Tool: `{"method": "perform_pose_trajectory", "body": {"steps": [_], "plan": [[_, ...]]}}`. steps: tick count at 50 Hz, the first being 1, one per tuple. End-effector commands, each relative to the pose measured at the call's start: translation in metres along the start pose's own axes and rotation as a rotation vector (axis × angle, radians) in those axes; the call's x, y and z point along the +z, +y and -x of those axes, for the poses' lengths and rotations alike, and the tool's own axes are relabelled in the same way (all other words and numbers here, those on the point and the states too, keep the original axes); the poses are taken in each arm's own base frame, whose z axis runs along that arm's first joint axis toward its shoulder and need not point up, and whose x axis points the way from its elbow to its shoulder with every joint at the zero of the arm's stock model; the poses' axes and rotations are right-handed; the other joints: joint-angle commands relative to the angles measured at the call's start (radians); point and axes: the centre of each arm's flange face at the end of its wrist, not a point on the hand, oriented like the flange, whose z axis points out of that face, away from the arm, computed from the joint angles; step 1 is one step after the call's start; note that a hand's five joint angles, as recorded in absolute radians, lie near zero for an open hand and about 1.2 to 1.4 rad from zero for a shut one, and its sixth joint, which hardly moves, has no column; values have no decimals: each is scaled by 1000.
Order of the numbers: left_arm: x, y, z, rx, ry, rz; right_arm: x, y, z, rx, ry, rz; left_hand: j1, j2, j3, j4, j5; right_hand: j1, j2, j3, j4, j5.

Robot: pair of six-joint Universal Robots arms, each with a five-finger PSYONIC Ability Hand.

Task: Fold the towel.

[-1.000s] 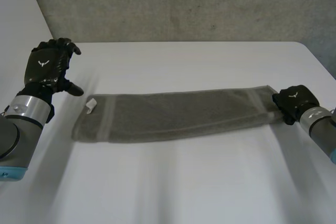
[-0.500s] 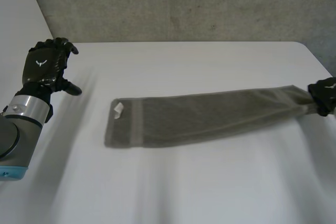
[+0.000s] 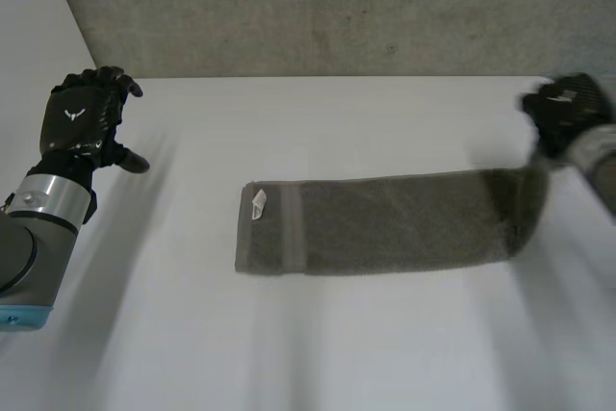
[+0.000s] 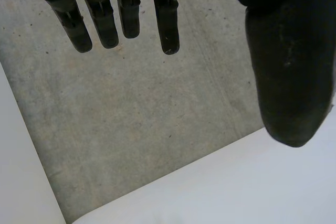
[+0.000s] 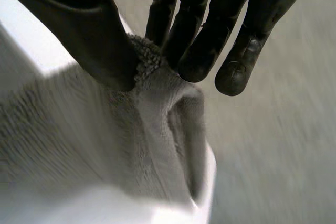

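- Lying on the tabletop, towel bears unreadable white tag at left end.
- Right robot hand pinches its raised right end.
- Left robot hand, spread, hovers well apart leftward.

Lay stretched as a long, narrow grey towel, white tag by 1 banded end, opposite end raised.

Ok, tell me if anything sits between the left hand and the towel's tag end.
Nothing visible does. Only bare table lies between the open left hand and the end of the towel with the tag. The right hand pinches the towel's other end, raised off the table.
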Motion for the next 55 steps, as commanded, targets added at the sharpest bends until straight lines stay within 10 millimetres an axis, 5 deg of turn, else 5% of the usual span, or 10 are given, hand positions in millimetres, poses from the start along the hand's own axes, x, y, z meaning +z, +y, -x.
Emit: {"method": "perform_pose_trajectory", "body": {"steps": [1,12,18,20,21,26,37,42,50,55], "plan": [[0,0,0,0,0,-1,-50,-103,139,-51,-229,-238,-57,-53,-58,-62,-26,325,60,64,62,267],[0,0,0,2,0,-1,-109,-137,286,-110,-431,-361,-60,-56,-61,-65,-29,325,60,64,62,267],[0,0,0,2,2,-1,-113,-122,321,-182,-478,-343,-60,-56,-61,-65,-29,325,60,64,62,267],[0,0,0,1,2,1,-113,-112,328,-240,-503,-312,-60,-56,-61,-65,-29,-766,-1031,-1027,-1028,-824],[0,0,0,2,3,-1,-113,-112,328,-240,-503,-311,-62,-59,-64,-68,-32,-772,-1037,-1033,-1034,-830],[0,1,-1,3,5,0,-108,-120,317,-231,-475,-302,-62,-59,-64,-68,-32,-897,-1162,-1157,-1159,-954],[-1,4,-4,1,17,12,-75,-157,201,-22,-272,-277,-62,-59,-64,-68,-32,-897,-1162,-1157,-1159,-954],[-2,6,-9,3,34,17,-55,-127,138,133,-198,-157,-62,-59,-64,-68,-32,-897,-1162,-1157,-1159,-954],[-10,10,-42,-16,171,32,-59,-45,116,268,-280,50,-42,-38,-43,-47,-12,-897,-1162,-1157,-1159,-954],[-26,15,-97,-53,417,52,-73,-11,117,302,-315,104,-24,-21,-26,-29,6,-897,-1162,-1157,-1159,-954]]}}
